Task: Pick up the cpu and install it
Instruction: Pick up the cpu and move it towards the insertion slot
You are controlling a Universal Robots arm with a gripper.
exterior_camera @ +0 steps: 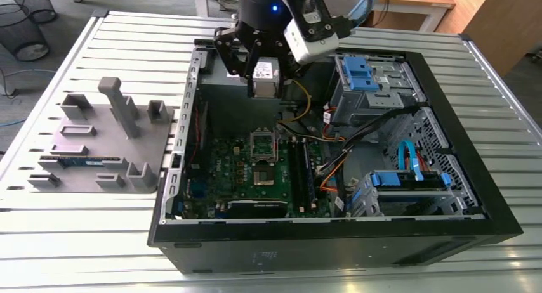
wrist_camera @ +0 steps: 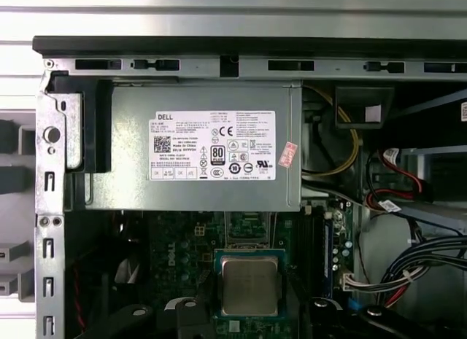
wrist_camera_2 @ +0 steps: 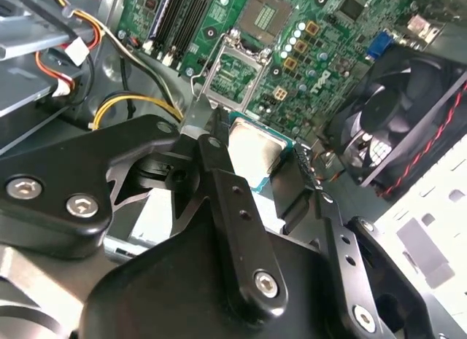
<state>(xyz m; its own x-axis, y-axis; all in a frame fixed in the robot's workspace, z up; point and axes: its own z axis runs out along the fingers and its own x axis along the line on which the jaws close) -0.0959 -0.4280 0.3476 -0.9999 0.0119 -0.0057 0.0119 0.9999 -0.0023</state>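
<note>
The cpu point(wrist_camera_2: 257, 148) is a small square chip with a silver-grey metal top on a green edge, and it hangs between the black fingers point(wrist_camera_2: 219, 160) of my gripper point(wrist_camera_2: 255, 164), which is shut on it. In the first wrist view the cpu point(wrist_camera: 249, 283) sits level just below the grey power supply point(wrist_camera: 193, 146), with the gripper point(wrist_camera: 252, 313) around it. In the exterior view the gripper point(exterior_camera: 261, 68) hovers over the back of the open computer case point(exterior_camera: 474, 179). The empty socket point(wrist_camera_2: 267, 15), its metal frame point(wrist_camera_2: 235, 71) swung open, lies on the motherboard point(exterior_camera: 254, 172) below.
A grey fixture plate point(exterior_camera: 101, 141) with upright blocks and a blue-green memory stick point(exterior_camera: 80, 160) lies at the exterior view's left. Inside the case are a black fan point(wrist_camera_2: 398, 113), drive cages with blue clips point(exterior_camera: 369, 77) and bundles of cables point(exterior_camera: 339, 160). Everything rests on a slatted metal table point(exterior_camera: 76, 242).
</note>
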